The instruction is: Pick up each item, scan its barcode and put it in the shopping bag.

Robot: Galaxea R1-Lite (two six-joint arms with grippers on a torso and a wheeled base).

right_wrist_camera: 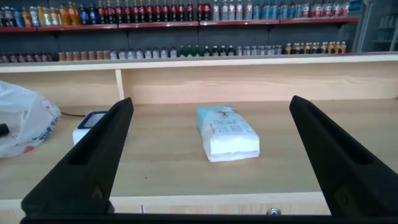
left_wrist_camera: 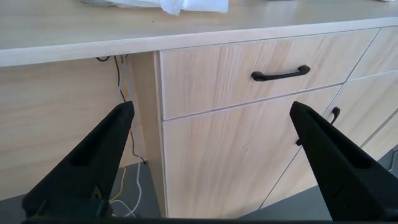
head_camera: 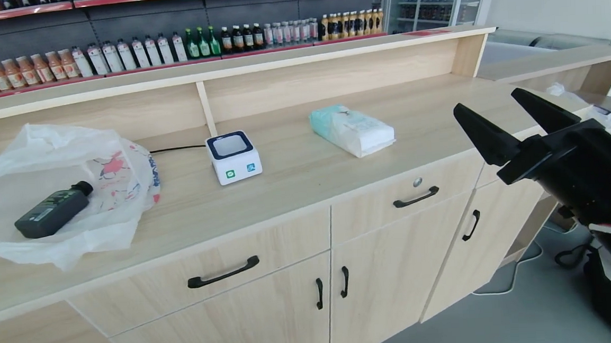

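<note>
A white plastic shopping bag [head_camera: 72, 170] lies crumpled at the counter's left end. A dark bottle [head_camera: 53, 209] rests on its side in the bag's folds. The white barcode scanner [head_camera: 233, 156] stands mid-counter. To its right lies a pale blue-and-white tissue pack [head_camera: 352, 129]. My right gripper [head_camera: 487, 101] hangs open and empty off the counter's right front. Its wrist view faces the tissue pack [right_wrist_camera: 227, 132], with the scanner [right_wrist_camera: 87, 121] partly behind a finger. My left gripper [left_wrist_camera: 211, 107] is open and empty, low before the cabinet front, under the bag's edge [left_wrist_camera: 180, 5].
The wooden counter [head_camera: 295, 177] has a raised back ledge [head_camera: 256, 63] with bottle shelves behind. Drawers and doors with black handles [head_camera: 223, 273] line the front. A cable [head_camera: 177, 148] runs from the scanner to the bag. A drawer handle [left_wrist_camera: 280, 73] is ahead of the left gripper.
</note>
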